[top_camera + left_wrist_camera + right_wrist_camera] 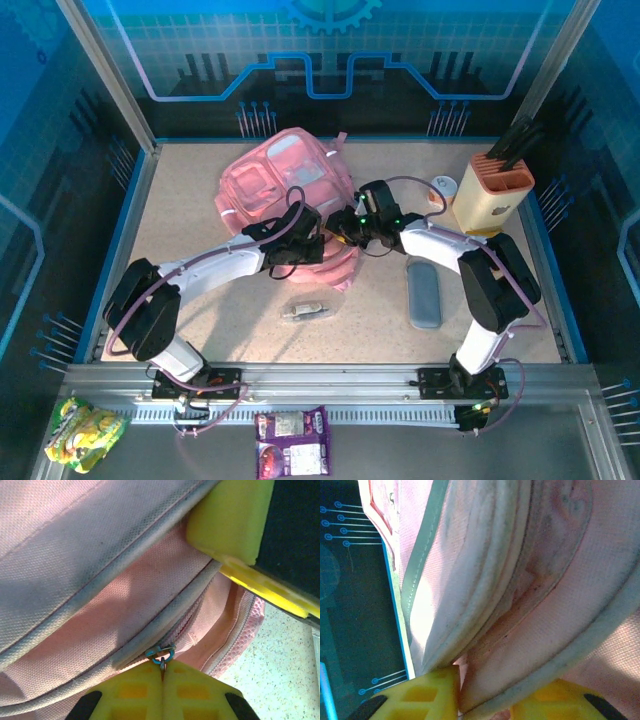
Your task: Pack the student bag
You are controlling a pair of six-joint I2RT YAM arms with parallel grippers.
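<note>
— Where is the student bag (pixel 285 175) being seen?
— It is being rested toward the back of the counter (pixel 220 310), left of centre. Its zipper pull (pixel 161 655) is being pinched by the closed left gripper (pixel 162 677). A fold of its fabric is being clamped in the right gripper (pixel 485 700). Print on the purple packet (pixel 292 443) is too small to be read.

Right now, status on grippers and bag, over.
Copy: left gripper shut on zipper pull; right gripper clamped on student bag fabric. Bag lying mid-table. Near it, grey pouch beside right arm, not blocking.
</note>
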